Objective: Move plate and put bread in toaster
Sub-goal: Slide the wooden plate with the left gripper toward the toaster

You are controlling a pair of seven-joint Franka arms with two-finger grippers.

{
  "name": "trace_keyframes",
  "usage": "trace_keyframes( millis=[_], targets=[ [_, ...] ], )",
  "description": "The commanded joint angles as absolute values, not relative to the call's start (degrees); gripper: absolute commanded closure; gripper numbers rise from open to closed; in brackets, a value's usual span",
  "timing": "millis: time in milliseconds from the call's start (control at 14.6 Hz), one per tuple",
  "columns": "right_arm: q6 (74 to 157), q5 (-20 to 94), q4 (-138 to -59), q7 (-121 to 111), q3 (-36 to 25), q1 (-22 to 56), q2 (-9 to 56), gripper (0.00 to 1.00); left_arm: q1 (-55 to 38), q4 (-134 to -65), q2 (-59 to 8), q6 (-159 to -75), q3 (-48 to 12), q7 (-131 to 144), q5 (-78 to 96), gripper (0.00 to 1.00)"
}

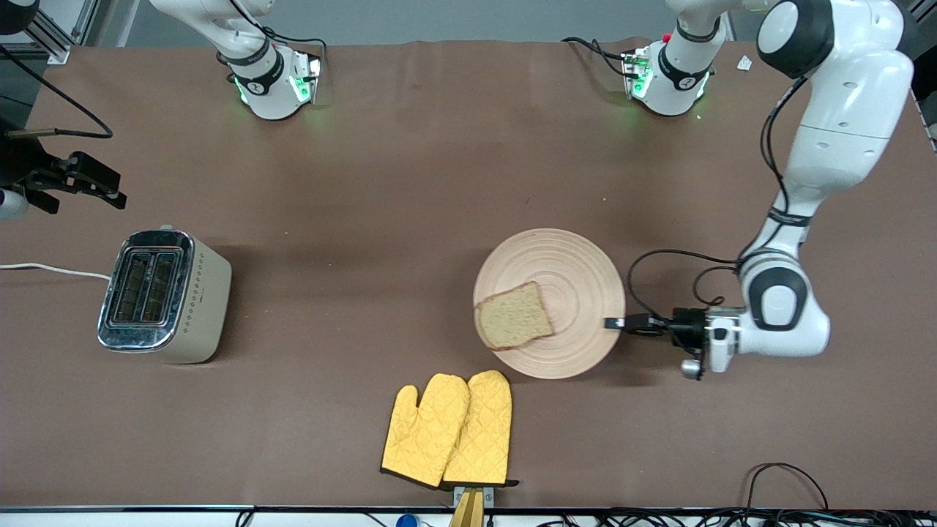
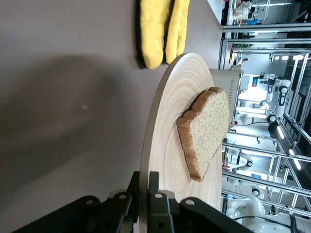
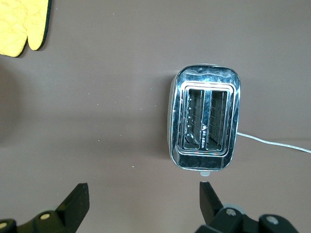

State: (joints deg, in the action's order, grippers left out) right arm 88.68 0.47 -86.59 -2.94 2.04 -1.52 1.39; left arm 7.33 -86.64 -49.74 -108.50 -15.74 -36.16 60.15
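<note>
Front view: left tool (image 1: 613, 323) pinches the plate (image 1: 578, 278) rim above the worktop, likely to move it; bread (image 1: 514, 316) lies on the plate just ahead of that tool. Right tool (image 3: 143, 196) hangs wide open above the toaster (image 3: 204, 124), its 2 slots empty, waiting.

The plate is held above the brown table (image 1: 410, 183), which carries the toaster (image 1: 165, 296) and a pair of yellow oven mitts (image 1: 448, 430). The mitts lie just beside the plate, nearer to the front camera; the toaster stands well apart from it, toward the right arm's end
</note>
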Motion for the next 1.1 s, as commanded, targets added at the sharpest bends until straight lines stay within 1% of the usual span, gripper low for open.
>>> trace_keyframes(
  millis=[0, 205, 479, 753, 890, 959, 1027],
  targets=[
    [88.9, 0.2, -87.2, -2.2, 2.3, -1.3, 1.0, 0.0, 3.1, -89.4, -48.6, -112.9, -17.3, -37.1, 63.8, 1.0],
    [88.8, 0.2, -87.3, -2.2, 2.2, -0.7, 1.0, 0.0, -0.8, -90.4, -49.0, -117.3, -18.7, -39.9, 67.0, 1.0],
    [89.0, 0.2, -87.7, -2.2, 2.2, -0.8, 1.1, 0.0, -8.0, -91.1, -49.0, -126.6, -18.8, -40.4, 69.0, 1.0],
    [89.3, 0.2, -87.9, -2.2, 2.2, -0.7, 1.0, 0.0, -12.1, -91.3, -50.7, -130.4, -18.8, -42.9, 71.4, 1.0],
    [89.6, 0.2, -88.1, -2.2, 2.2, -0.6, 1.0, 0.0, -12.6, -92.0, -50.9, -131.4, -18.8, -45.2, 72.8, 0.99],
    [89.5, 0.2, -88.1, -2.2, 2.2, -0.7, 1.0, 0.0, -13.9, -92.1, -50.8, -132.5, -18.7, -45.3, 72.7, 0.95],
    [89.2, 0.2, -87.9, -2.2, 2.2, -0.7, 0.9, 0.0, -14.8, -92.1, -50.9, -135.0, -18.7, -45.3, 72.7, 0.76]
  ],
)
